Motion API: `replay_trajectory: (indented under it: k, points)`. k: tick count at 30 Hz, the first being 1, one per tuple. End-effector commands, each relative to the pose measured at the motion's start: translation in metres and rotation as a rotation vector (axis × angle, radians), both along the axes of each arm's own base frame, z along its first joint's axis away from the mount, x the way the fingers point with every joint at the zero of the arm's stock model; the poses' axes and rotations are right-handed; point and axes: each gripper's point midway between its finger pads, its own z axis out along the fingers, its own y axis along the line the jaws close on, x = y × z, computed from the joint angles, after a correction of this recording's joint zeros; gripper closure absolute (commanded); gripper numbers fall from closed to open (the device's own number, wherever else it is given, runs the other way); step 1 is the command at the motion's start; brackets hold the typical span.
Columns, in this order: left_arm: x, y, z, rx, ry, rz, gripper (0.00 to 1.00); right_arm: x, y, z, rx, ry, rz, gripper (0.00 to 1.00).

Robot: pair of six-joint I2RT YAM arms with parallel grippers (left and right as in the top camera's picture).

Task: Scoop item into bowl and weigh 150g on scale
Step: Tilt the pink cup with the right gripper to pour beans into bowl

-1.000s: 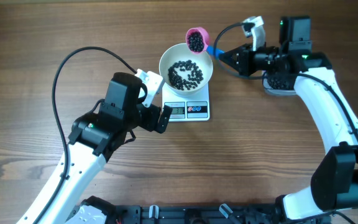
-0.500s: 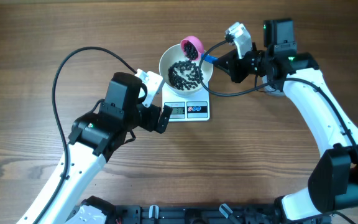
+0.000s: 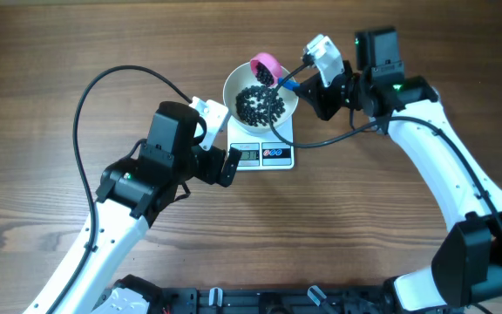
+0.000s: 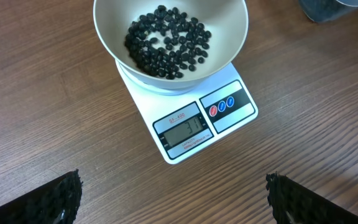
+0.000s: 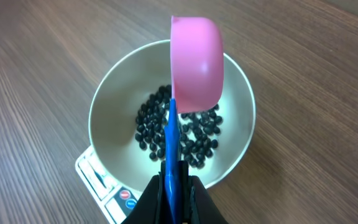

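Observation:
The white bowl point(image 3: 234, 87) stands on the small white scale point(image 3: 286, 159) and holds a loose layer of black pellets point(image 3: 260, 102). My right gripper point(image 3: 303, 85) is shut on the blue handle of a pink scoop point(image 3: 264, 65). The scoop is tipped over the bowl's far rim. The right wrist view shows the scoop's pink back point(image 5: 196, 68) above the pellets point(image 5: 197, 134), with the handle pinched in the gripper point(image 5: 178, 186). My left gripper point(image 4: 173, 193) hangs open and empty just in front of the scale point(image 4: 229, 102), whose display is lit.
A corner of a clear tub point(image 4: 334, 9) with dark contents shows at the top right of the left wrist view. A black cable point(image 3: 94, 87) loops over the wooden table point(image 3: 59, 44) left of the scale.
The right gripper has carried the scoop left, from beyond the bowl's rim to over the bowl, and rolled it over. More pellets now lie in the bowl. The left arm has not moved.

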Motion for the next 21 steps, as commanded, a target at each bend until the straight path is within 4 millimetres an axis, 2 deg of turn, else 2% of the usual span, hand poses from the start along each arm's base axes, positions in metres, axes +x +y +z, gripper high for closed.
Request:
replay_trajectory:
  k: [1, 8, 16, 21]
  points:
    - [0.004, 0.0, 0.006, 0.003, -0.02, -0.01, 0.0, 0.002, -0.005, 0.003, -0.113, -0.078, 0.0, 0.96]
    - [0.004, 0.0, 0.006, 0.004, -0.02, -0.01, 0.0, 0.002, -0.003, 0.006, -0.121, -0.098, 0.016, 0.96]
    - [0.004, 0.0, 0.006, 0.003, -0.02, -0.01, 0.0, 0.001, -0.003, 0.029, -0.106, -0.154, 0.012, 0.96]
    - [0.004, 0.0, 0.006, 0.004, -0.02, -0.01, 0.0, -0.002, -0.002, 0.037, -0.107, -0.174, 0.012, 0.96]
